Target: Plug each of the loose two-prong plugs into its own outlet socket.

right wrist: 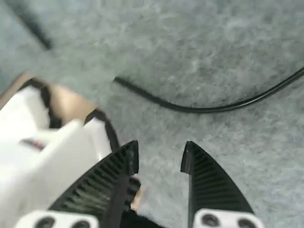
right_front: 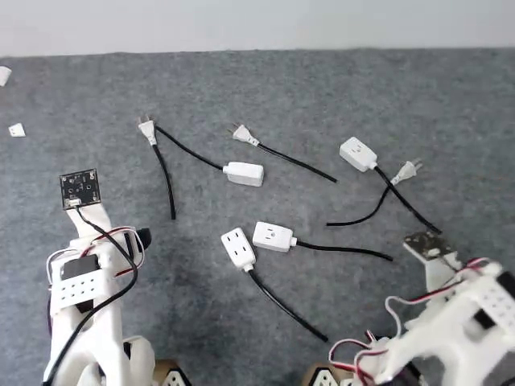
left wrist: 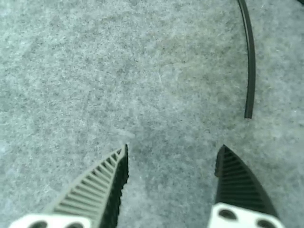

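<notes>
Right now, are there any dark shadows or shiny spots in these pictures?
High view: soft, even light; the white sockets and plugs cast hardly any shadow on the grey mat, no glare. Left wrist view: evenly lit mat under the left gripper. Right wrist view: no shine around the right gripper.

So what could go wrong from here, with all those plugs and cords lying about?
The right-hand plug has its cord crossing the cord of the far-right socket; lifting one could drag the other.
The front socket lies nearly touching the socket beside it; grabbing either may knock its neighbour.
Every socket lies loose on the grey mat, so a plug pushed in might just slide it away.
</notes>
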Available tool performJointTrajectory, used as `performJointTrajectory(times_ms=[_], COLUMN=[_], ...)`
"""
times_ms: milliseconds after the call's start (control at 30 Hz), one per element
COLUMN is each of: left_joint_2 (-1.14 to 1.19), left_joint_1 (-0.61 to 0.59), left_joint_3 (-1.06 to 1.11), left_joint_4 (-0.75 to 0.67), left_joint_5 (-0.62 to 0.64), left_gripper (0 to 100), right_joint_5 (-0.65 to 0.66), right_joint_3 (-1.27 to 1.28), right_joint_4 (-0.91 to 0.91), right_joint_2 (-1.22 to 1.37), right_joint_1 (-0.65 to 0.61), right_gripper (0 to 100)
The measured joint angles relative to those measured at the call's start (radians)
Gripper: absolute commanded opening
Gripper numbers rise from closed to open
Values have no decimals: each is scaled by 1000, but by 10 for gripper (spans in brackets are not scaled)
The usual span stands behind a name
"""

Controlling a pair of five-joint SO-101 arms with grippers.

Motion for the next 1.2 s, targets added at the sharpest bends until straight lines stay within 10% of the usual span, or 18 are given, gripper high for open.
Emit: performJointTrajectory(times_ms=[300, 800, 1200], left_joint_2=[0, 0, 0], left_joint_1=[0, 0, 0], left_joint_3=[0, 0, 0], left_joint_4=[0, 0, 0], left_joint_5=[0, 0, 0], left_gripper=[280, 280, 280], right_joint_5=[-37, -502, -537], right_joint_3=[149, 255, 253], right_joint_4=[-180, -433, -437], right_joint_2=[-28, -63, -63], right_joint_1=[0, -34, -46], right_gripper=[143, 139, 63])
